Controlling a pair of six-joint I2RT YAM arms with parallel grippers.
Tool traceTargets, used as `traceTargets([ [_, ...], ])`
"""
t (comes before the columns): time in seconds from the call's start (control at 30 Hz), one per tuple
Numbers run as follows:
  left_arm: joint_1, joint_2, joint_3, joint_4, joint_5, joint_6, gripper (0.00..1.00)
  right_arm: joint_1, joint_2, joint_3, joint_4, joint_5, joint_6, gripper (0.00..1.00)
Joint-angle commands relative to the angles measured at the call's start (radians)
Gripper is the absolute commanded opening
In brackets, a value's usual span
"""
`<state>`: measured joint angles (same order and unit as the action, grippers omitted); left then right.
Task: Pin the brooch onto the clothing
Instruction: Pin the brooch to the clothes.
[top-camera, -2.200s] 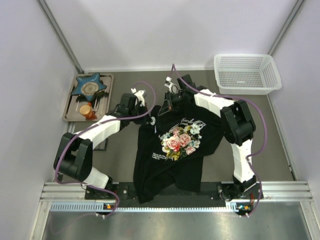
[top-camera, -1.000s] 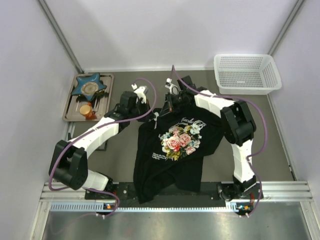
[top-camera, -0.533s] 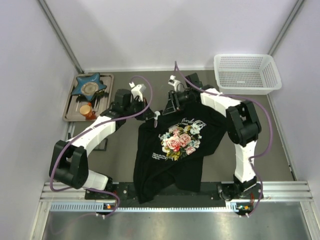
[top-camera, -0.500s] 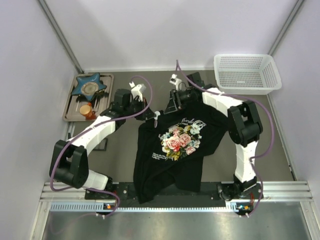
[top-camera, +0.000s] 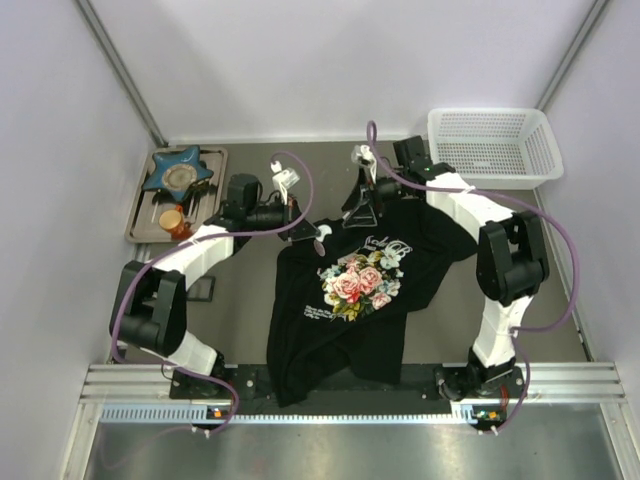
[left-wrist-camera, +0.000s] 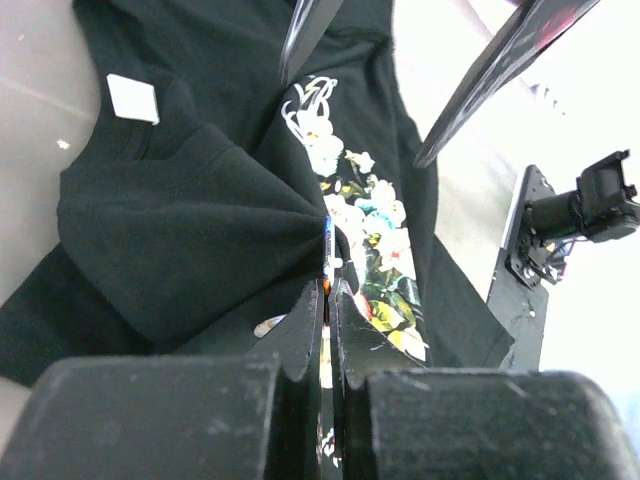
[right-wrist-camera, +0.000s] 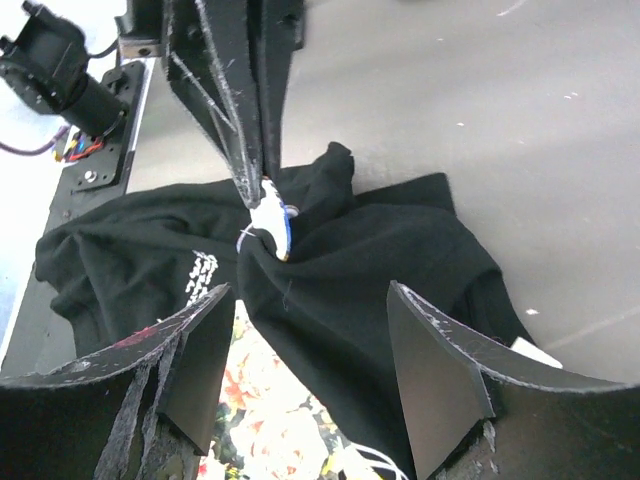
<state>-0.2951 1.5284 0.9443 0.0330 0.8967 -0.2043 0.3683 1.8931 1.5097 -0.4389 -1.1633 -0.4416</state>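
The black shirt (top-camera: 340, 320) lies in the middle of the desk (top-camera: 240, 300) with its pink rose picture facing up. Its neck end points to the far side.

The left gripper (left-wrist-camera: 326, 300) is at the far left part of the shirt, near the neck. Its two fingers are pressed together. They pinch the brooch (right-wrist-camera: 271, 221), which is small, round and pale and stands on its edge. The brooch touches a bunched-up fold of the black cloth right at the finger tips. I cannot tell if its pin goes through the cloth.

The right gripper (right-wrist-camera: 310, 292) hangs just to the right of that, over the far edge of the shirt. Its fingers are spread wide and hold nothing. It is near the brooch but does not touch it.

A small white label (left-wrist-camera: 133, 98) shows inside the neck of the shirt. A white basket (top-camera: 490, 147) sits at the far right of the desk. A gray tray (top-camera: 210, 200) sits at the far left, with a blue star dish (top-camera: 178, 170) on it.
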Motion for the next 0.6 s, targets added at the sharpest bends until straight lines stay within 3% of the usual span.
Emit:
traceTargets([
  [0.0,0.002,0.003,0.021,0.163,0.157,0.025,0.0,0.044,-0.055,-0.028,-0.03,-0.096,-0.198,0.63],
  [0.2,0.001,0.004,0.03,0.177,0.231,0.068,0.0,0.078,-0.078,-0.062,-0.066,-0.121,-0.302,0.6],
  [0.57,-0.001,0.021,0.051,0.168,0.277,0.098,0.0,0.107,-0.071,-0.023,-0.092,-0.16,-0.287,0.44],
])
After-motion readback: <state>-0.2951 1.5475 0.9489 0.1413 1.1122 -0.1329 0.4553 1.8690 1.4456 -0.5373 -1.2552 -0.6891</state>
